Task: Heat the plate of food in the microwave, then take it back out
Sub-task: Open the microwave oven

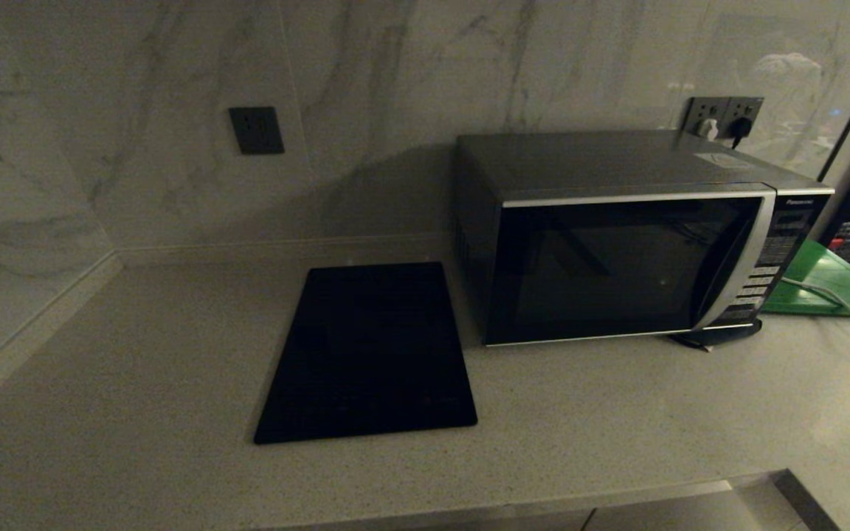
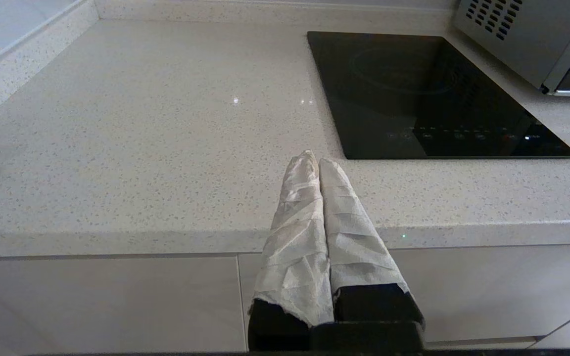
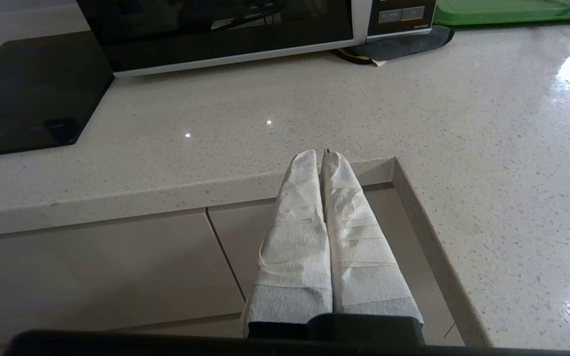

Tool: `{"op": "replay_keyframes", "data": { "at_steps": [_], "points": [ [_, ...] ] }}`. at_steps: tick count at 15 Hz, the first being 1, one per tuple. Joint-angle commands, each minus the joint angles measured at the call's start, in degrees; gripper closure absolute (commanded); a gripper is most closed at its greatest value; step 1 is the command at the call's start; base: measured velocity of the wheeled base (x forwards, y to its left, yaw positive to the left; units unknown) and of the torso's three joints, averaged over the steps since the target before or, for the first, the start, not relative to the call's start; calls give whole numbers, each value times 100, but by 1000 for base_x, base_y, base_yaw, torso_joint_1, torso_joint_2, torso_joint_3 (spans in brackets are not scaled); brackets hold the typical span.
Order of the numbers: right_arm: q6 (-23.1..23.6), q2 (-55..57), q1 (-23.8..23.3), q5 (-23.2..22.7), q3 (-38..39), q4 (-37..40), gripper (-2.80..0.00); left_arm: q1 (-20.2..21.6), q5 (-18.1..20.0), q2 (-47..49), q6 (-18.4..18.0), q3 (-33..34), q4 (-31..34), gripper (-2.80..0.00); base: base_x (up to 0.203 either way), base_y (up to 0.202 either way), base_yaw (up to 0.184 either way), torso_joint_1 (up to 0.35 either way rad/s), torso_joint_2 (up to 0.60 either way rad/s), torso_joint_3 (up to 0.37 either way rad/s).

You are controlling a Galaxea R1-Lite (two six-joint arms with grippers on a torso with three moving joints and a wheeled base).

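No pale-lavender plate of food shows in any view, and the large dark grey microwave [image 1: 617, 243] with its black glass door sits shut on the pale speckled stone counter [image 1: 137, 369]. We judge we stand at the very start: our left gripper [image 2: 318, 160] and right gripper [image 3: 322, 154], both pressed closed and empty, hover off the counter's front edge, so next we need to get the door open.

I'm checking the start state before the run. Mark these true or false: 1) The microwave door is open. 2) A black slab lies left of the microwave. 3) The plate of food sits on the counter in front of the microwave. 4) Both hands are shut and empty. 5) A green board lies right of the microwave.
1) False: the microwave door is closed.
2) True: the black slab lies on the counter beside it.
3) False: no plate shows in any view.
4) True: left hand, right hand.
5) True: the green board.
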State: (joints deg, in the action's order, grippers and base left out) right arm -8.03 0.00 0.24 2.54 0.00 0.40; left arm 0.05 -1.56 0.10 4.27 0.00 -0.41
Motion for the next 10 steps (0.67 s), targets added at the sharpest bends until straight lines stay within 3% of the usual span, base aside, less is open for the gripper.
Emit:
{"op": "replay_keyframes", "data": {
  "at_steps": [1, 10],
  "points": [
    [-6, 9, 2, 1, 11, -3, 0, 4, -5, -1, 4, 0, -2, 0, 0, 0, 0, 0, 0, 0],
    [-6, 9, 2, 1, 17, 2, 0, 4, -2, -1, 4, 0, -2, 0, 0, 0, 0, 0, 0, 0]
  ]
}}
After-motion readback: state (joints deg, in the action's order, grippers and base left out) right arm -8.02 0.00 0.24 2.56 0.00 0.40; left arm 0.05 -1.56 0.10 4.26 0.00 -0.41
